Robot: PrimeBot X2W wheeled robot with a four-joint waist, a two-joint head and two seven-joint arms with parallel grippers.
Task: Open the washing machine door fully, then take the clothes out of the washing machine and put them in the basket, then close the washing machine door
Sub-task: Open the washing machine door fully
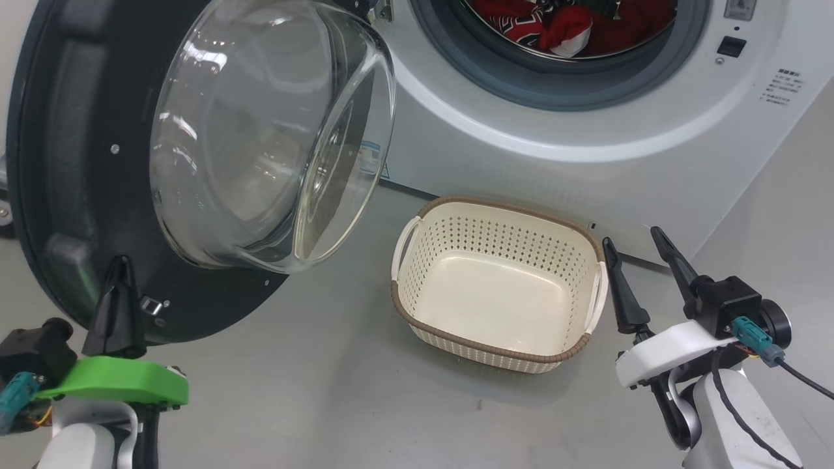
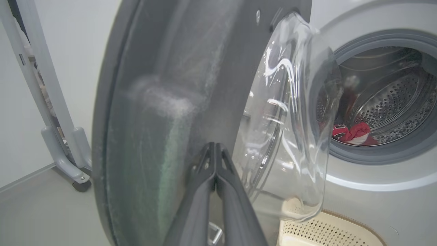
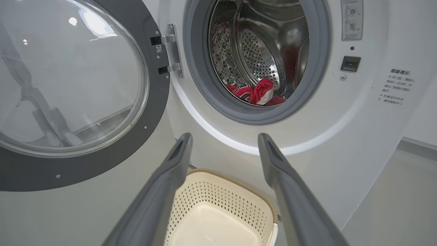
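The washing machine door stands swung out to the left, its glass bowl bulging toward the basket. My left gripper is shut with nothing in it, its tip close against the door's black inner rim by the latch; I cannot tell whether they touch. The same shut gripper points at the door's inner rim in the left wrist view. Red clothes lie in the drum of the washing machine. The cream basket sits empty on the floor in front. My right gripper hangs open just right of the basket.
Seen from the right wrist, the open right gripper points at the drum opening, with the clothes ahead and the basket below. A grey metal stand on castors is behind the door. Grey floor surrounds the basket.
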